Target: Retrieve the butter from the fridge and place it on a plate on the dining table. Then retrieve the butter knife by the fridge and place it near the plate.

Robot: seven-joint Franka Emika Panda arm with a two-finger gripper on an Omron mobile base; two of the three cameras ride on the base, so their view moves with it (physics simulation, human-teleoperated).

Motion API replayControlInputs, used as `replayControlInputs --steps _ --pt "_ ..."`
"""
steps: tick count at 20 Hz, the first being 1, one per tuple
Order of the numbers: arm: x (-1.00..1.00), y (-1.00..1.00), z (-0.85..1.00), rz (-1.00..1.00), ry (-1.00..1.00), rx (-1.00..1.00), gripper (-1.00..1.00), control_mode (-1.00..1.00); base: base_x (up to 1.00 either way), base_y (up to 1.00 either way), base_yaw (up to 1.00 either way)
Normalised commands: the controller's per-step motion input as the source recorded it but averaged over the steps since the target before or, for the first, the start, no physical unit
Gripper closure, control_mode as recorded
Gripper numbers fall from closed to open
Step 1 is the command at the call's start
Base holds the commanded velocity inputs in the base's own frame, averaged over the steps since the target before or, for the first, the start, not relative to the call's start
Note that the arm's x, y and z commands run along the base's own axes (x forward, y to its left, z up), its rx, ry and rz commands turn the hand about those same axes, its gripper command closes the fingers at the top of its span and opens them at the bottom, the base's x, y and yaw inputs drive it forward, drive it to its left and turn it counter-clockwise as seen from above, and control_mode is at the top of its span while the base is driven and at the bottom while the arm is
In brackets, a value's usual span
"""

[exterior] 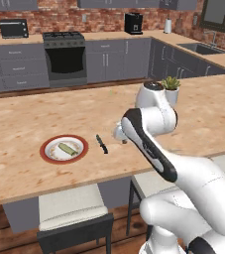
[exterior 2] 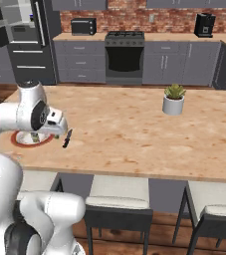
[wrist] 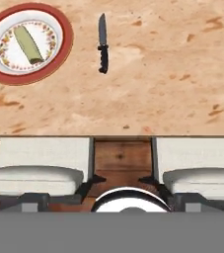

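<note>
— How many things were on the table (exterior: 29, 114), counting from the plate (exterior: 48, 156)?

— One plate (wrist: 64, 47), with one stick of butter (exterior: 68, 149) lying on its white middle. One knife (exterior: 101, 144) lay flat on the wood just beside the plate, apart from its rim, on the side toward the plant (exterior: 171, 89). One potted plant stood well apart from the plate, farther along the table.

— And the butter (wrist: 28, 43), was it inside the rim?

— Wholly inside, lying at a slant. The knife (wrist: 102, 43) did not touch it.

— Stools?

— I counted two cream-cushioned stools (wrist: 39, 168) tucked under the table edge nearest the plate, and a third farther along in the right view.

— The gripper?

— Its jaws stood released, wide apart, holding nothing.
</note>
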Motion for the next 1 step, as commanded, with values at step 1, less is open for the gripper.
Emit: replayControlInputs --steps 1 --pt "-0.97 -0.05 0.29 0.0 -0.03 -0.04 -1.0 -1.0 0.0 0.0 0.0"
